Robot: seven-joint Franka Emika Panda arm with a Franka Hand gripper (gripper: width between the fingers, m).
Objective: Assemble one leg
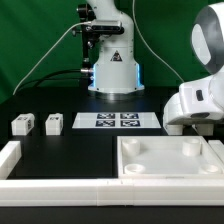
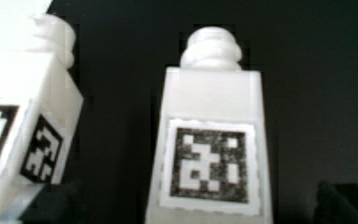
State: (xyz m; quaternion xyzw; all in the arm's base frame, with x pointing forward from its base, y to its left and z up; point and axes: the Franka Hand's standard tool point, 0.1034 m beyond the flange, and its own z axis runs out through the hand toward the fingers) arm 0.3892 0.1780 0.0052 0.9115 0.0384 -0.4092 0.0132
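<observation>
Wrist view shows the leg (image 2: pixel 211 130) very close up in the middle, sitting on the black counter (image 2: pixel 123 60), with a second leg (image 2: pixel 30 110) just beside it. The fingers are open, though they are mostly out of the picture. If they come down a bit to one side, they could bump the second leg or pinch the leg crooked, and then it might tip or slip out before it gets to the tray (image 1: pixel 170 160) seen in the exterior view.
</observation>
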